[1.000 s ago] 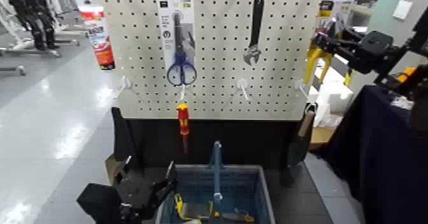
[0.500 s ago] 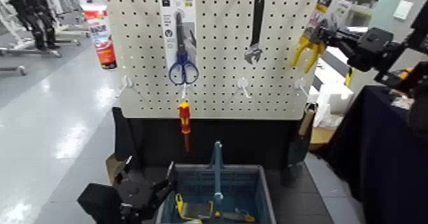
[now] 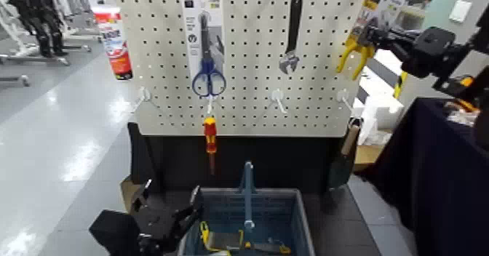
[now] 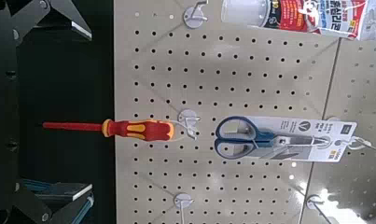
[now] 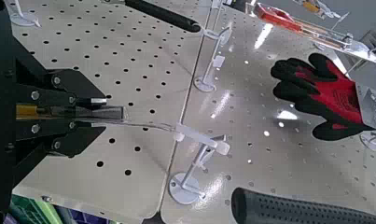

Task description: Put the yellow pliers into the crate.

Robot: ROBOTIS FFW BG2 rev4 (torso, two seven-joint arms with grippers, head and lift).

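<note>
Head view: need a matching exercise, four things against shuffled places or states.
Things
1. Yellow-handled pliers on a tall retail card
2. Red-and-yellow screwdriver
3. Black-handled metal adjustable wrench
4. Blue-grey slatted plastic crate

Places or states
A. Below the pale perforated board, with tools inside
B. Hanging under the blue-handled scissors
C. Gripped by the right pincer
D. Hanging between scissors and pliers

Pairs: 1-C, 2-B, 3-D, 4-A

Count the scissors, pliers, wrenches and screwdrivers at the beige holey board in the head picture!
Blue-handled scissors: 1
Yellow-handled pliers, in the black right gripper: 1
Black-handled metal wrench: 1
Red-and-yellow screwdriver: 1
Total: 4
</note>
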